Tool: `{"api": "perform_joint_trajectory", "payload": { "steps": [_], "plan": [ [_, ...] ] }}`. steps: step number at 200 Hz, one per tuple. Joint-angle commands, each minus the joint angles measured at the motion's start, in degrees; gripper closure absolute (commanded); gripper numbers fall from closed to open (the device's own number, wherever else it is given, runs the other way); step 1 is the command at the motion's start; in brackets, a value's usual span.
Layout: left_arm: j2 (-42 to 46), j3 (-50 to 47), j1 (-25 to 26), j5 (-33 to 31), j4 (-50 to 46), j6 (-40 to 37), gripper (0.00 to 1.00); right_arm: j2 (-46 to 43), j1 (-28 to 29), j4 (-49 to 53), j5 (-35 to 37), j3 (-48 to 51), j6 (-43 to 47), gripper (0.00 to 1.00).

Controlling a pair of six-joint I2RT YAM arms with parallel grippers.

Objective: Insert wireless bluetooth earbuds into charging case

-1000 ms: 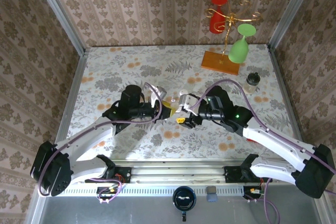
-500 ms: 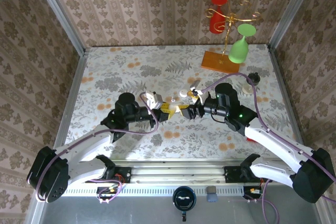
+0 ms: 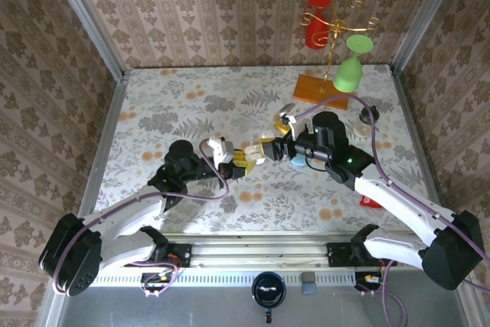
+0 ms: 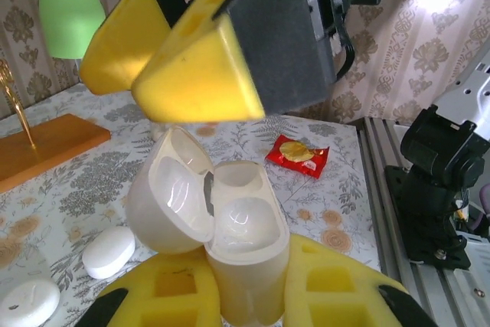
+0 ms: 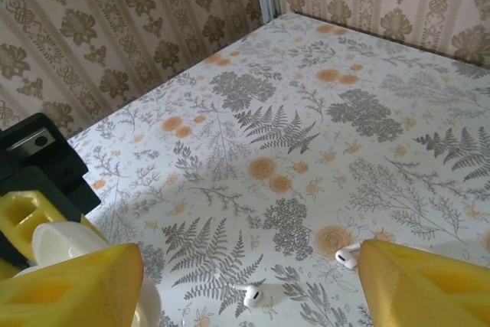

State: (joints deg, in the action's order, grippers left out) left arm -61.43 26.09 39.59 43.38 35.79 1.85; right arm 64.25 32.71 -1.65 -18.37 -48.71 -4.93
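Two earbuds (image 5: 249, 294) (image 5: 348, 254) lie apart on the floral table (image 5: 306, 97), low in the right wrist view, in the gap between that hand's two yellow fingers. Neither is gripped.

The charging case (image 4: 230, 227) is at the bottom centre of the left wrist view. It is white and stands upright with its lid swung open to the left, and both cups look hollow. The left hand (image 4: 245, 296) pinches its lower body between yellow pads. The case's lid also peeks in at the lower left of the right wrist view.

The right hand (image 5: 245, 273) is spread wide. In the left wrist view it hangs just above the open case, near the top of the frame. From above, the two hands (image 3: 239, 158) (image 3: 274, 139) meet nose to nose at the middle of the frame. Compared with a second ago, the right hand sits higher in that frame and its black wrist has swung toward the upper right. The left arm's dark joint has slid down and to the left.

Farther out in the left wrist view, a red packet (image 4: 298, 155) lies right of centre and two white oval cases (image 4: 107, 250) (image 4: 27, 304) lie at the lower left. A green wine glass (image 4: 69, 5) hangs at the upper left above an orange wooden base (image 4: 46, 147).
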Motion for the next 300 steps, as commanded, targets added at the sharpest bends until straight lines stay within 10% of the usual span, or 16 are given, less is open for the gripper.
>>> {"api": "perform_joint_trajectory", "payload": {
  "steps": [1, 28, 70, 116, 166, 300],
  "plan": [
    [-0.2, -3.17, -2.26, 0.73, 8.42, -1.51, 0.94, -1.09, -0.41, -0.1, 1.36, -1.97, -2.22, 0.18],
    [-4.91, -4.6, -9.63, 5.66, 20.37, 3.74, 0.96, -3.67, -0.97, -3.57, 3.57, -0.21, -5.0, 0.0],
    [-12.81, -0.97, -19.17, 9.38, 29.79, 6.46, 0.96, -5.43, -3.38, -11.8, 10.94, 5.57, -7.3, 0.0],
    [-21.67, 3.9, -26.4, 14.19, 37.55, 11.46, 1.0, 0.41, -4.4, 7.49, 10.99, -3.11, -21.04, 0.1],
    [-20.86, 3.32, -27.85, 14.06, 37.65, 4.99, 1.0, 7.23, 0.25, -1.61, 9.04, 4.49, -38.99, 0.25],
    [-14.6, -4.71, -27.87, 14.9, 37.61, -2.95, 1.0, 39.89, 9.0, -5.52, 2.67, -7.13, -40.16, 0.5]
  ]
}}
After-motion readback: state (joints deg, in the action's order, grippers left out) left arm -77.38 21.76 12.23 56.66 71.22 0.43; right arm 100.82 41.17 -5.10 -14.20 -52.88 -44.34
